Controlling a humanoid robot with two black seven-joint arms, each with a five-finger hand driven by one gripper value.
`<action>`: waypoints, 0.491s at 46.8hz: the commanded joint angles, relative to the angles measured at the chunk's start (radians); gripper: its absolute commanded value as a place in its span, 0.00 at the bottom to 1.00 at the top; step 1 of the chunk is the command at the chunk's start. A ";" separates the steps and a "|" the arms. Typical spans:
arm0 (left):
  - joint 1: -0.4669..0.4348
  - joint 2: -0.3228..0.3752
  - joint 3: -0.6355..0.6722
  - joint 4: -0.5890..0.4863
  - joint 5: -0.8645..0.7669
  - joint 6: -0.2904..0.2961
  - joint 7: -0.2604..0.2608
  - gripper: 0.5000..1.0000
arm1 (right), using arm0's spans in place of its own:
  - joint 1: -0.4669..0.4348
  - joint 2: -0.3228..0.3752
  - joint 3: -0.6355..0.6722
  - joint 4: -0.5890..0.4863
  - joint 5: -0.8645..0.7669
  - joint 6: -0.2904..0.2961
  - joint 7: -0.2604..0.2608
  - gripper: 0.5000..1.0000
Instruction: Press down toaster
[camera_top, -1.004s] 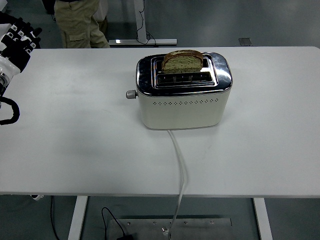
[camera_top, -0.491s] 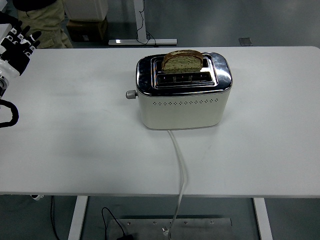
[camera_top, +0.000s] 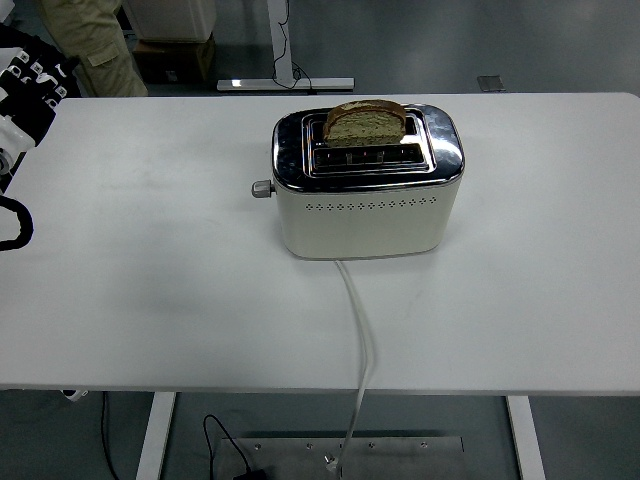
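Observation:
A cream toaster (camera_top: 365, 210) with a chrome top stands in the middle of the white table (camera_top: 150, 280). A slice of brown bread (camera_top: 366, 122) sticks up out of its far slot; the near slot holds nothing. Its grey lever knob (camera_top: 261, 188) juts from the left end, raised. My left hand (camera_top: 30, 85) is at the far left edge of the head view, well left of the toaster, black-and-white fingers spread and holding nothing. The right arm is out of sight.
The toaster's white cord (camera_top: 360, 330) runs from its front over the table's near edge to the floor. A person's trouser legs (camera_top: 90, 40) show at the top left behind the table, beside a box (camera_top: 170, 45).
My left hand has drawn slightly further toward the left edge. The person behind the table has walked left. The toaster, lever and bread are unchanged.

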 joint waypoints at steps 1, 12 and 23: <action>0.002 0.000 0.000 0.000 0.000 0.000 0.000 1.00 | 0.000 0.000 0.000 0.000 0.000 0.000 0.000 1.00; 0.006 -0.001 0.000 0.000 0.003 0.000 0.000 1.00 | 0.000 0.000 0.000 0.000 0.000 0.000 0.000 1.00; -0.001 -0.006 0.006 -0.005 0.062 -0.002 0.000 1.00 | 0.000 0.000 0.000 0.000 0.000 0.000 0.000 1.00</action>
